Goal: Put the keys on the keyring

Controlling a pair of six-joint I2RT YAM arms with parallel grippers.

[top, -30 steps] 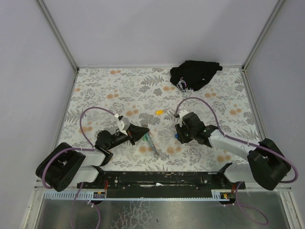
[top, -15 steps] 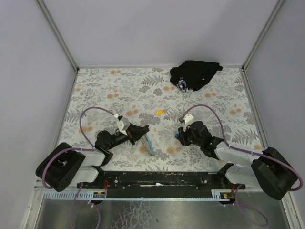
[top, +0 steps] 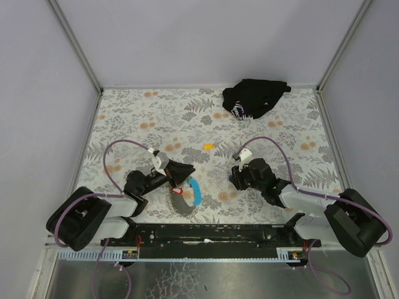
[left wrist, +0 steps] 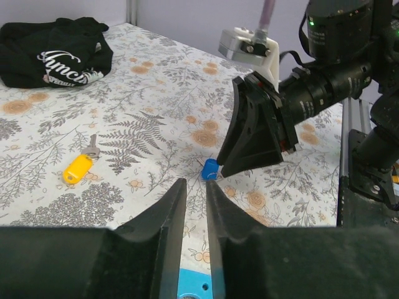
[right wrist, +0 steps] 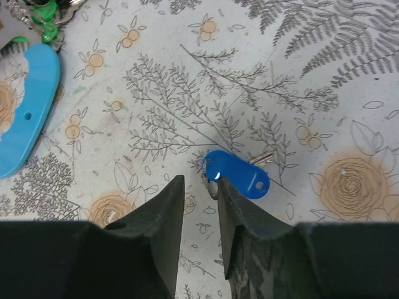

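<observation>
Keyring (top: 177, 190) is slipping from your left gripper (left wrist: 194, 184), now parting narrowly, and lying on the counter (top: 137, 112) beside it, while your right gripper (right wrist: 198, 180) is narrowly open just short of the keys (right wrist: 240, 177), so threading is likely needing a regrasp.

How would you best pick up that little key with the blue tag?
Pinch the blue tag across its narrow width, coming straight down from above: it lies flat on the table and looks bulkier than the thin key.
</observation>
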